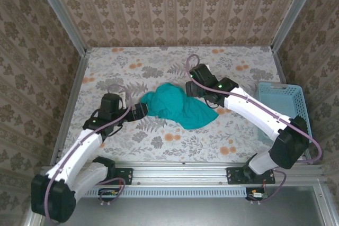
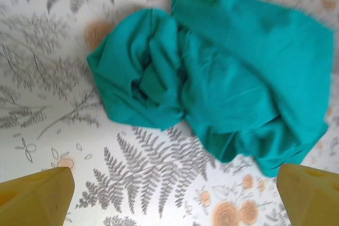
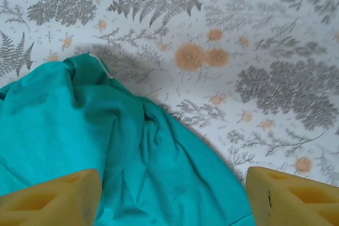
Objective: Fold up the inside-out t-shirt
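Looking down on a plain teal-green short-sleeved t-shirt of soft fabric, lying crumpled in a loose heap near the middle of a table covered in a grey-fern and orange-flower print. Holding the left gripper just beside the heap's left edge in the top view, jaws spread wide and clasping nothing. Showing, in the left wrist view, that gripper with its yellow fingers at the two lower corners, bare printed tablecloth lying between them and the bunched shirt sitting just beyond, folds twisting in on themselves at its left. Poising the right gripper over the heap's far right part, jaws likewise parted and pinching nothing. Showing, in the right wrist view, that gripper with one yellow finger above the teal fabric and the other above bare table. Noting a light-blue slotted plastic basket standing at the table's right edge, well apart from the shirt.
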